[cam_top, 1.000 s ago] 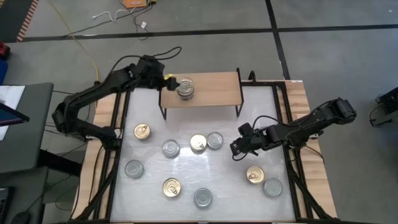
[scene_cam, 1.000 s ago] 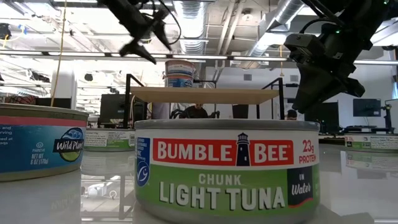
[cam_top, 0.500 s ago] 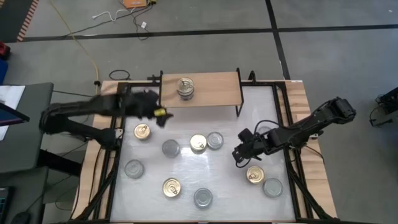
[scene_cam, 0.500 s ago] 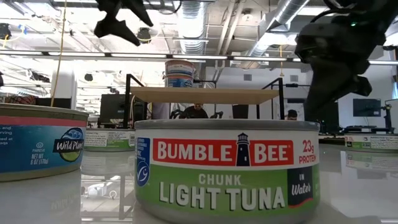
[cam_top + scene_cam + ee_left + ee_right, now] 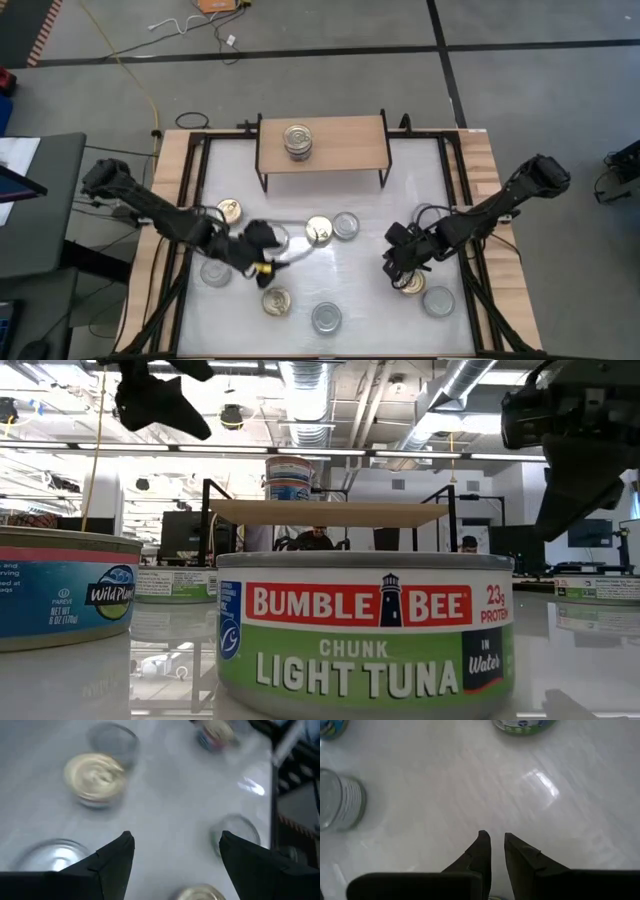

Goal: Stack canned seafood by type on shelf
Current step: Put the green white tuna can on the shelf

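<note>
Two tins stand stacked on the left half of the light-wood shelf. The other tins rest on their bases on the white tabletop, gold-lidded and silver-lidded. My left gripper hangs open above the table between a silver tin and the gold tin nearer the front, holding nothing; its fingers stand wide apart. My right gripper is nearly shut and empty, over the far edge of a gold tin.
A silver tin sits just right of the gold one under my right gripper. Black rails run along the table's left and right sides. In the low view a green-labelled tuna tin fills the foreground, with the shelf behind it.
My left arm has swung away from the shelf's left end, toward the near edge and down, to the middle-left of the table among the loose tins, staying open and empty. My right gripper has moved toward the near edge, over a gold tin. No tin has moved.
</note>
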Action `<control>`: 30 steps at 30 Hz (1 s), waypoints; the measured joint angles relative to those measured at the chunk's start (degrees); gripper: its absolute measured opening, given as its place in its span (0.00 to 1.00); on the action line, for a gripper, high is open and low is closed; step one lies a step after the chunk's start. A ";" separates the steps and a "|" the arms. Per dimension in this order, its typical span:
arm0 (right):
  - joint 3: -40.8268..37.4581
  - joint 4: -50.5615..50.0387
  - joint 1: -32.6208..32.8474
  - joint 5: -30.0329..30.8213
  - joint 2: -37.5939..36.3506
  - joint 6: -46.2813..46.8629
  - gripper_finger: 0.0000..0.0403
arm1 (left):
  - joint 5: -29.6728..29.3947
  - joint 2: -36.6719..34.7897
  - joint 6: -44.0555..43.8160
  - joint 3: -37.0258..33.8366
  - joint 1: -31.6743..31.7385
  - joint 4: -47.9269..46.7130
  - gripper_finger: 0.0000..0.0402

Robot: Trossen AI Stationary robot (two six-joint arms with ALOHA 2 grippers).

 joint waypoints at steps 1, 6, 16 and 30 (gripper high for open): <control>0.00 0.05 0.20 0.01 0.00 -1.44 0.20 | 0.21 1.29 0.37 0.02 -1.04 1.74 0.70; -0.02 2.18 0.39 0.00 0.00 -2.14 0.20 | 0.47 7.12 -0.32 0.02 -5.01 9.24 0.70; -0.04 19.08 1.43 0.02 3.97 -3.38 0.15 | -0.07 15.94 4.01 0.03 -6.63 25.04 0.70; 5.46 28.99 4.44 -0.36 15.55 -5.56 0.08 | -0.60 18.44 -4.00 0.07 -4.55 34.35 0.70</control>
